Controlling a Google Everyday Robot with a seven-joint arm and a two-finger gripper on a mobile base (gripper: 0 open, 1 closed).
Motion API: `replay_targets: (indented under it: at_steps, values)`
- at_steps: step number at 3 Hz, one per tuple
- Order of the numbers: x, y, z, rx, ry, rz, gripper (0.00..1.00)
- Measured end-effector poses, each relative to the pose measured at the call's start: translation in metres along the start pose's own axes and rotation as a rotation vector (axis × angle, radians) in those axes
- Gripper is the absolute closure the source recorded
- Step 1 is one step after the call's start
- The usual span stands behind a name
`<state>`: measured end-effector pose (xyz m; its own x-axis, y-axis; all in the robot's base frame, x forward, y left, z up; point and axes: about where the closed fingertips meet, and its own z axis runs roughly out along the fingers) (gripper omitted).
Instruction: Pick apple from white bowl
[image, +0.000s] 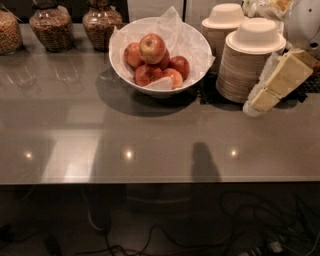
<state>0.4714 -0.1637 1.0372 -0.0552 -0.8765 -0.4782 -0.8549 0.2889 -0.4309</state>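
Observation:
The white bowl stands at the back middle of the grey counter, lined with crinkled white paper. Several apples lie heaped in it. The pale yellow-gold apple streaked with red sits on top of the heap, with deeper red apples around and under it. My gripper comes in from the upper right, cream and white, tilted down to the left. Its tip is well above the counter, to the right of the bowl and in front of a stack of disposable bowls. It holds nothing that I can see.
Two stacks of cream disposable bowls stand right of the white bowl on a black mat. Glass jars of snacks line the back left. The counter's front edge runs across; cables lie on the floor below.

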Motion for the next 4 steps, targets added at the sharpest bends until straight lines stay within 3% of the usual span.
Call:
replay_targets:
  at_steps: [2, 3, 4]
  values:
    - [-0.004, -0.001, 0.003, 0.010, -0.020, -0.002, 0.00]
    - [-0.012, -0.004, 0.026, 0.040, -0.087, 0.020, 0.00]
    - [-0.033, -0.025, 0.059, 0.101, -0.177, 0.030, 0.00]
